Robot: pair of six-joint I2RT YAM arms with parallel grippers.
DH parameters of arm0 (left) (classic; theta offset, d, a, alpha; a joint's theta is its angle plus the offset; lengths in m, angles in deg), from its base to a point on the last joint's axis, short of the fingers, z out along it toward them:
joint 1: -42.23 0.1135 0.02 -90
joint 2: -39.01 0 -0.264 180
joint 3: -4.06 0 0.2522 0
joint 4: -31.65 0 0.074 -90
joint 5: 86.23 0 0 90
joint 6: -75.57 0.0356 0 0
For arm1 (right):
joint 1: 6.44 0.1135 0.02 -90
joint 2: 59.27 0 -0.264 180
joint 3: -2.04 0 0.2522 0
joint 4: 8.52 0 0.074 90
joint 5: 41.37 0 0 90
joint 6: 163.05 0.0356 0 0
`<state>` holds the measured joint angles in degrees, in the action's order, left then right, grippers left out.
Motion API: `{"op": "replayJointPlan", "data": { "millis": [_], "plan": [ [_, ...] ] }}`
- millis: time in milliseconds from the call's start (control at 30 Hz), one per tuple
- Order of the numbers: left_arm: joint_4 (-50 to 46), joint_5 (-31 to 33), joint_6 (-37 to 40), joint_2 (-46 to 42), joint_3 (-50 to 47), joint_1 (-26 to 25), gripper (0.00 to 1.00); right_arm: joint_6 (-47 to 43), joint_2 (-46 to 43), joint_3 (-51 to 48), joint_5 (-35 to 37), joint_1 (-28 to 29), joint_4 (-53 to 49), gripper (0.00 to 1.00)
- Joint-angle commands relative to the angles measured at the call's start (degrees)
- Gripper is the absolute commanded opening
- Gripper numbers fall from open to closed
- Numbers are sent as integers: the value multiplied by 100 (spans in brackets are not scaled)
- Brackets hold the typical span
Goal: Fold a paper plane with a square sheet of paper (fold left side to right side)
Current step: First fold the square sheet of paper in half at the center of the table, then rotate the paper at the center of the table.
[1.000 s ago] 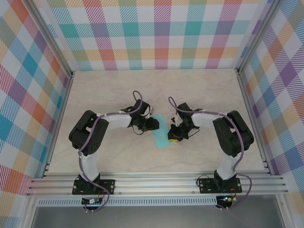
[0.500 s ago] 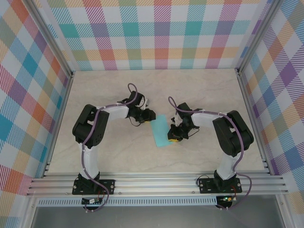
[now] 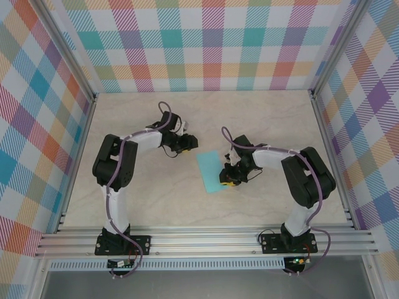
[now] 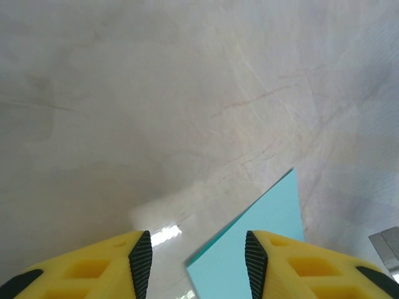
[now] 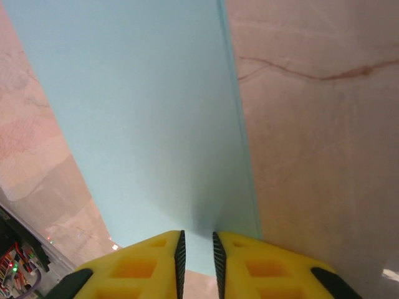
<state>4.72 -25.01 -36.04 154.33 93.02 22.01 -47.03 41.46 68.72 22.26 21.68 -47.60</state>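
The square sheet of paper (image 3: 211, 171) lies on the table as a narrow turquoise rectangle, tilted slightly, between my two grippers. My left gripper (image 3: 189, 142) hangs open just behind and left of the sheet's far corner. In the left wrist view that gripper (image 4: 196, 265) has its pads wide apart and a corner of the paper (image 4: 262, 243) on the table beyond them. My right gripper (image 3: 229, 180) sits over the sheet's near right edge. In the right wrist view its jaws (image 5: 198, 256) stand a narrow gap apart above the flat paper (image 5: 143, 124), gripping nothing. The paper plane is out of view.
The marble-patterned tabletop (image 3: 149, 199) is walled by plaid panels (image 3: 206, 50) at the back and on both sides. An aluminium rail (image 3: 206, 240) with both arm bases runs along the near edge.
My left gripper has drawn back and to the left, off the paper, and opened wider. The right jaws have parted slightly. The paper now lies flat, partly covered by my right gripper.
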Motion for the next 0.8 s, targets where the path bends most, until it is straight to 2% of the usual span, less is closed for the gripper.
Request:
{"op": "replayJointPlan", "data": {
  "millis": [0, 167, 333, 400, 567, 767],
  "plan": [
    [19, 172, 62, -986, -271, 167, 48, -23, -471, -164, 221, -47, 248, 30],
    [445, -197, -362, -1545, -1127, 92, 48, -173, -726, 82, 618, -165, 57, 45],
    [781, -239, -653, -1470, -1633, -287, 48, -369, -334, 368, 694, -158, -470, 48],
    [878, -219, -782, -1389, -1752, -429, 48, -303, -213, 320, 472, -151, -476, 50],
    [1118, -181, -973, -1138, -1878, -689, 47, -205, 35, 162, -101, -80, -316, 49],
    [1145, -161, -1003, -693, -1631, -754, 46, -228, 112, 60, -554, -52, -288, 44]
  ]
}}
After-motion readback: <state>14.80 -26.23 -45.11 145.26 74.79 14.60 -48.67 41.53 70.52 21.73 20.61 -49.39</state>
